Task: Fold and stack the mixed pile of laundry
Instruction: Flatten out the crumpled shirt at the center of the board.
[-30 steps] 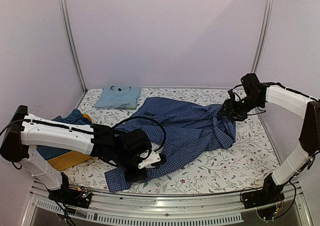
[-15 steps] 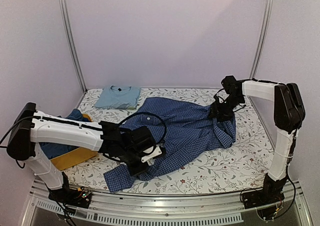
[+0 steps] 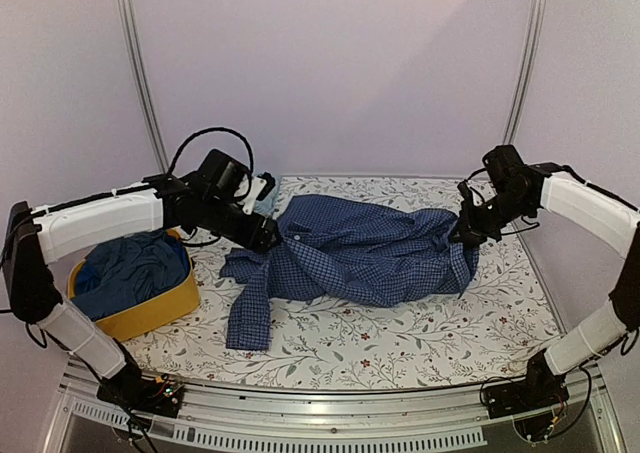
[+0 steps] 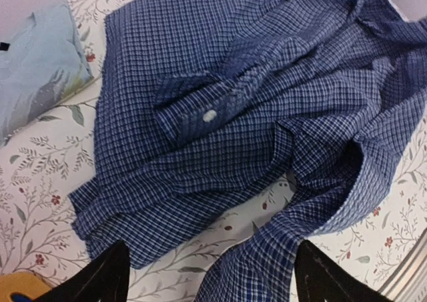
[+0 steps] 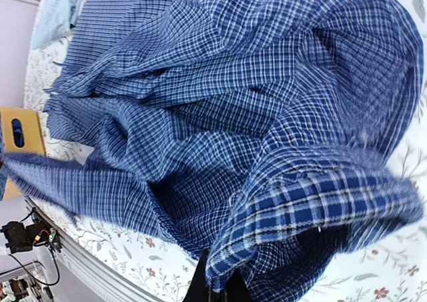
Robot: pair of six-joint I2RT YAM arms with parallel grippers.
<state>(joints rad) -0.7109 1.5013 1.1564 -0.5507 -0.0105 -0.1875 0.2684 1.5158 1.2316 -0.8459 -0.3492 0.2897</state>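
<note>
Currently, the left gripper (image 3: 265, 235) is spread wide, empty, over the checked shirt (image 3: 370, 258). The downward-angled right gripper (image 3: 467, 235) is clamped on its edge.

No legible text, brand, number or sign in any view.
Light blue T-shirt (image 4: 33, 69), far left: greyish print (image 4: 50, 92) on front, too blurred to read.
Checked shirt (image 3: 370, 253), centre: woven check and white button (image 4: 209, 115) only, nothing readable.
</note>
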